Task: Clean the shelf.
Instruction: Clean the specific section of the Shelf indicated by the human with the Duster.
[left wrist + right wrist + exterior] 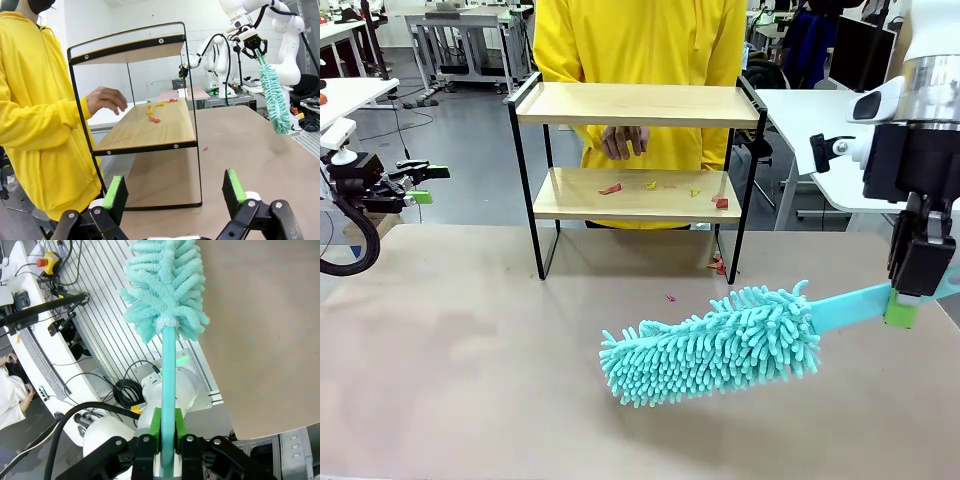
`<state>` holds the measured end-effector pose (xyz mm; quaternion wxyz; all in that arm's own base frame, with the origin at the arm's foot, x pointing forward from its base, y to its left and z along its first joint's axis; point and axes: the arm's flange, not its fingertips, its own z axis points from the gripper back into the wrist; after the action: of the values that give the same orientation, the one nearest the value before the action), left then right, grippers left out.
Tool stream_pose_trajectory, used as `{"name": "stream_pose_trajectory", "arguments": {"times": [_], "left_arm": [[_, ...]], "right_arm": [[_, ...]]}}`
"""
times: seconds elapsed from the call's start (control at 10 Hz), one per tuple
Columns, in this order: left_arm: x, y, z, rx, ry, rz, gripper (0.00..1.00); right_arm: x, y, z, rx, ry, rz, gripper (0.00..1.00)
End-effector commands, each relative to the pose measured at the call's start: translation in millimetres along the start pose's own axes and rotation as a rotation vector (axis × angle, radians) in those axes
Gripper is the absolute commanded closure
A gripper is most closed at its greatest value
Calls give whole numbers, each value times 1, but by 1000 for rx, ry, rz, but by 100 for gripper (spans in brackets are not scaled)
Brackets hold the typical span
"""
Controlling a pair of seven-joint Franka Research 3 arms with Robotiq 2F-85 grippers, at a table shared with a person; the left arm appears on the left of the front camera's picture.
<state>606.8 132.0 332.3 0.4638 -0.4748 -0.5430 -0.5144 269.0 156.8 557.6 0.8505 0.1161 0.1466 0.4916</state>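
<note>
The right gripper (910, 300) is clamped tight on the flat teal handle of the duster (720, 345), and the grip sits partway along the handle, while the fluffy head hangs out long, in front of the shelf (638, 103) and off toward its right leg, just above the table (450, 350). That duster looks feather-light, with soft microfibre fingers that will squash and drag rather than scrape, but the thin plastic handle could well flex and swing with so much length past the pads. The shelf itself, two pale boards in a thin black frame, looks light enough to skid or tip if the head shoves it, so a gentle sweep along the board seems wiser than a push. Small red and yellow scraps (720, 202) lie on the shelf's lower board, flimsy bits that should flick off easily. A person's hand (623, 140) hovers behind the shelf, between the two boards. The left gripper (420, 183) waits well off the shelf's left side, claws spread wide and empty.
</note>
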Motion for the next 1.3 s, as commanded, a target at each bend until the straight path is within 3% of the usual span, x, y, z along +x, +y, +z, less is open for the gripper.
{"name": "stream_pose_trajectory", "arguments": {"times": [0.0, 1.2], "left_arm": [[2, -1, -1, -5, -8, -15, 0], [2, -1, -1, -5, -8, -15, 0]], "right_arm": [[-2, 1, -3, 1, -21, 7, 87], [-2, 1, -3, 1, -21, 7, 87]]}}
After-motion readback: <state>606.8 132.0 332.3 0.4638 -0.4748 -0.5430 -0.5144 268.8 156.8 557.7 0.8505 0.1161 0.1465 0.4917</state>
